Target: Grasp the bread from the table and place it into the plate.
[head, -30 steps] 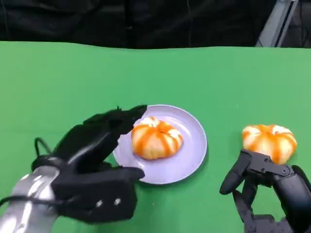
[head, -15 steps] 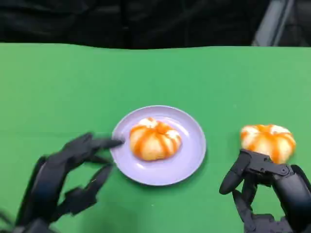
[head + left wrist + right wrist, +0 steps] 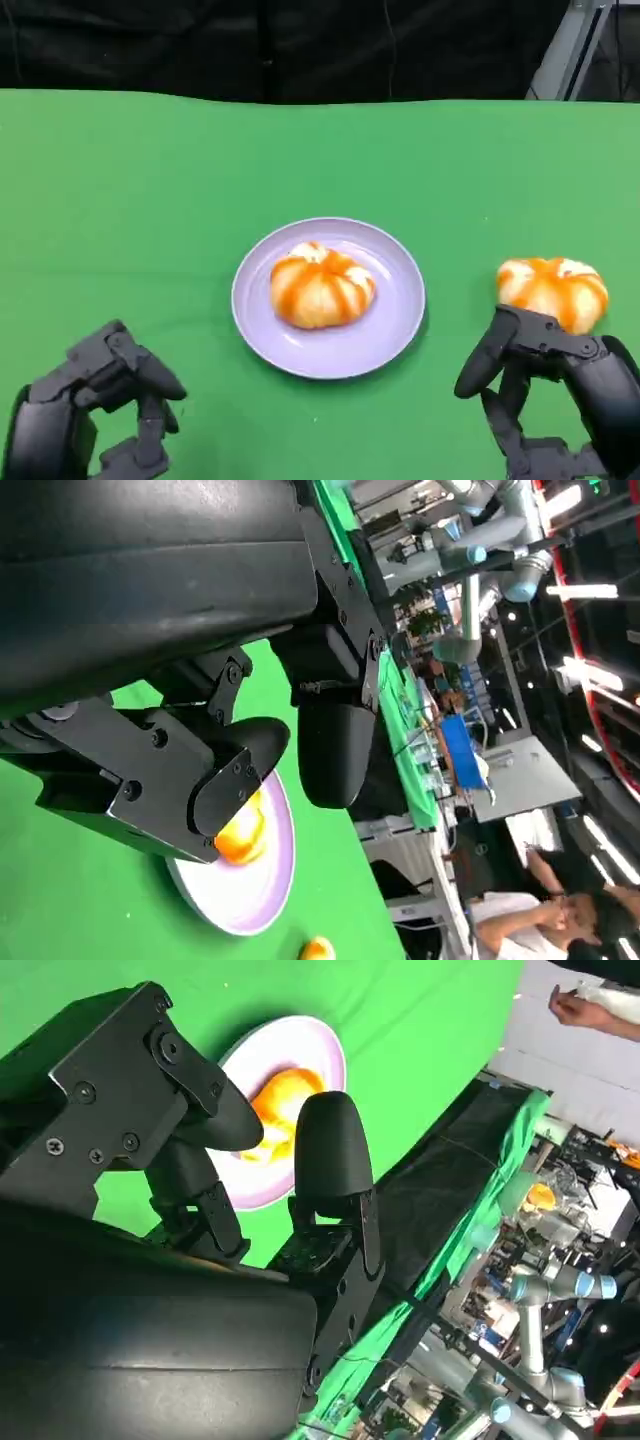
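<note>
An orange-striped bread (image 3: 322, 288) lies in the middle of the lilac plate (image 3: 400, 320) at the table's centre. A second, similar bread (image 3: 552, 290) sits on the green cloth to the right. My left hand (image 3: 90, 415) hovers at the near left, well clear of the plate, fingers closed and holding nothing. Just in front of the second bread, my right hand (image 3: 555, 395) is nearly closed and not touching it. The left wrist view shows the plate (image 3: 262, 890), its bread (image 3: 243, 835) and the other bread (image 3: 318, 948). The right wrist view shows the plate (image 3: 300, 1040) with its bread (image 3: 280, 1100).
Green cloth (image 3: 150, 200) covers the table, with a dark backdrop behind its far edge. A person (image 3: 545, 915) sits beyond the table in the left wrist view. A person's hand (image 3: 575, 1005) and other robot arms appear in the right wrist view.
My left hand has drawn back from the plate's left rim to the near left of the table. The bread stays on the plate. The right hand has not moved.
</note>
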Motion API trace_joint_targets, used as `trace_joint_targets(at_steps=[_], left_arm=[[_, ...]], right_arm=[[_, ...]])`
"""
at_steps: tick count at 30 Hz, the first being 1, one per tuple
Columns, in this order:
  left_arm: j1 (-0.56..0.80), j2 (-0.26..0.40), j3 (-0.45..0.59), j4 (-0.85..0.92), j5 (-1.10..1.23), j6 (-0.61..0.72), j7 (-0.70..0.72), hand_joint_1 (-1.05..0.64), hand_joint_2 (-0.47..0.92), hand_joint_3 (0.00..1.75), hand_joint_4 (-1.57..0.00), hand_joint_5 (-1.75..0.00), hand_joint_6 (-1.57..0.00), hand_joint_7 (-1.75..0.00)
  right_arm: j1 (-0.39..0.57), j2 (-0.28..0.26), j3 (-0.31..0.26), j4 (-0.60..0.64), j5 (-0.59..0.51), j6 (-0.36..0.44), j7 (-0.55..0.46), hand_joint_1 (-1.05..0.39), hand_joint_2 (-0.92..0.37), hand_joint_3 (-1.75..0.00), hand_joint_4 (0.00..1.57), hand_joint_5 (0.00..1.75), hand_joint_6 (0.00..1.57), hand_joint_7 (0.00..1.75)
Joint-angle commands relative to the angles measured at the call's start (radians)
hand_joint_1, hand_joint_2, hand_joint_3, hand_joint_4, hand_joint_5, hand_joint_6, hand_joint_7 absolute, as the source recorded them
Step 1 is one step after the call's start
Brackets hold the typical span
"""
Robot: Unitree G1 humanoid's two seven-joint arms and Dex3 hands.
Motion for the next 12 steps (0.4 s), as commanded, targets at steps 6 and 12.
trace_joint_targets(at_steps=[6, 12], left_arm=[[-0.029, -0.009, 0.021, 0.056, 0.044, -0.052, 0.004, 0.0, 0.46, 1.26, -0.84, -1.74, -0.76, -1.6], [-0.044, -0.006, 0.022, 0.093, 0.042, -0.088, -0.006, 0.01, 0.45, 1.3, -0.85, -1.72, -0.76, -1.59]], right_arm=[[0.003, -0.023, -0.025, 0.023, 0.017, -0.037, -0.001, 0.07, -0.3, -1.38, 0.85, 1.67, 0.77, 1.36], [0.003, -0.024, -0.023, 0.022, 0.01, -0.03, -0.001, 0.06, -0.32, -1.32, 0.83, 1.69, 0.76, 1.35]])
